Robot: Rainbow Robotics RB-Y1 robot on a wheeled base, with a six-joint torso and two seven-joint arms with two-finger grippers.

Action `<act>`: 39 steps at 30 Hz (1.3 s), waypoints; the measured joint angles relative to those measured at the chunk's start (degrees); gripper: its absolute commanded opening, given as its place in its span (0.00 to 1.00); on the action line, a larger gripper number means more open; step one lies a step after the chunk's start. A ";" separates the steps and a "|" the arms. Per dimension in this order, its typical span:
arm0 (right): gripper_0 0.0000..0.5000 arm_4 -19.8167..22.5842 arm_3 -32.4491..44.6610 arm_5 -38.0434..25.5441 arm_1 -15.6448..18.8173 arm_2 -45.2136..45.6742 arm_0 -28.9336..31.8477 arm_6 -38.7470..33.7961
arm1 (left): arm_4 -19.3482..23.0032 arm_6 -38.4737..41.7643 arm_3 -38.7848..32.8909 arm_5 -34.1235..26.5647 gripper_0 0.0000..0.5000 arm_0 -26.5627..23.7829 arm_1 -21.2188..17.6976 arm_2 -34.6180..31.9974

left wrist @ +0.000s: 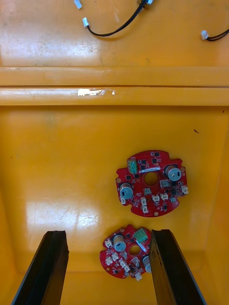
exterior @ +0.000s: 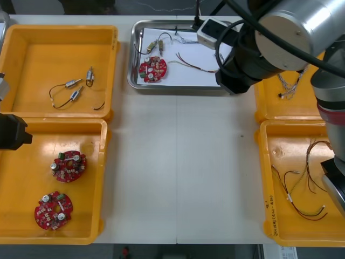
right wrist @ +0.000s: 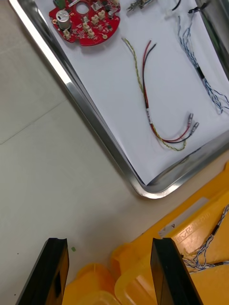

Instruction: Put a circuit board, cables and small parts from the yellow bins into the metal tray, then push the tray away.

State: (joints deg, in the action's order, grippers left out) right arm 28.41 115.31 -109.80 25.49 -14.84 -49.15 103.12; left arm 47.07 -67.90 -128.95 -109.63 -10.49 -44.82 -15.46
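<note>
The metal tray, white inside, holds a red circuit board, small metal parts, a red and yellow cable and a twisted blue and white cable. My right arm hangs over the tray's right end. In the right wrist view my right gripper is open and holds nothing, above the table and bin rim just outside the tray's corner. My left gripper is open over the near left bin, with one circuit board between its fingers' lines and another beyond.
The far left yellow bin holds small metal parts on black cables. The far right bin holds blue and white cables. The near right bin holds red, yellow and black cables. Bare table lies between the bins.
</note>
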 measured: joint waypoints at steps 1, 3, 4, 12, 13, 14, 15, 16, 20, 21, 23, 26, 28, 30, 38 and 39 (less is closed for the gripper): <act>1.00 0.32 0.88 0.00 0.33 0.92 0.80 -0.28 | 0.00 0.00 0.00 0.00 1.00 0.00 0.00 0.00; 1.00 1.72 2.86 -0.01 1.19 2.96 2.74 -1.88 | 0.00 0.00 0.00 0.00 1.00 0.00 0.00 0.00; 1.00 2.52 3.63 -0.01 1.63 3.92 3.68 -3.45 | 0.00 0.00 0.01 0.00 1.00 0.00 0.00 0.00; 1.00 5.89 7.54 -0.01 4.63 12.95 11.74 -12.67 | -0.01 0.00 0.02 0.00 1.00 0.01 0.00 0.00; 1.00 5.95 7.61 -0.01 4.85 13.95 12.54 -12.74 | -0.01 0.00 0.02 0.00 1.00 0.01 0.00 0.00; 1.00 6.00 7.66 -0.02 5.10 14.92 13.31 -12.96 | -0.01 0.00 0.02 0.00 1.00 0.01 0.00 0.00; 1.00 6.11 7.69 -0.02 5.35 15.88 14.08 -13.47 | -0.01 0.00 0.02 0.00 1.00 0.01 0.00 0.00; 1.00 6.22 7.73 -0.02 5.56 16.73 14.77 -14.31 | -0.01 0.00 0.02 0.00 1.00 0.01 0.00 0.00; 1.00 6.25 8.40 -0.02 6.47 20.42 18.01 -17.01 | -0.01 0.00 0.02 0.00 1.00 0.01 -0.01 0.00; 1.00 6.25 8.64 -0.02 6.74 21.37 18.87 -17.01 | -0.01 0.00 0.02 0.00 1.00 0.01 -0.01 0.00; 1.00 6.33 9.16 -0.02 7.33 23.24 20.56 -17.01 | -0.01 0.00 0.03 0.00 1.00 0.01 -0.01 0.00; 1.00 6.80 9.81 -0.02 8.20 26.06 23.14 -17.01 | -0.01 0.00 0.03 0.00 1.00 0.02 -0.01 0.00; 1.00 7.18 10.07 -0.02 8.62 28.17 25.03 -17.01 | -0.01 0.00 0.03 0.00 1.00 0.02 -0.01 0.00; 1.00 7.97 10.14 -0.02 8.82 30.38 26.85 -17.01 | -0.01 0.00 0.03 0.00 1.00 0.02 -0.01 0.00; 1.00 9.94 10.19 -0.02 8.93 38.48 33.62 -17.01 | -0.01 0.00 0.04 0.00 1.00 0.03 -0.01 -0.01; 1.00 9.99 10.19 -0.02 9.00 38.94 34.27 -17.01 | -0.01 0.00 0.04 0.00 1.00 0.03 -0.01 -0.01</act>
State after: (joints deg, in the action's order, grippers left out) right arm 38.39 125.50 -109.82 34.48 24.10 -14.89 86.11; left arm 47.06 -67.90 -128.91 -109.63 -10.46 -44.83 -15.46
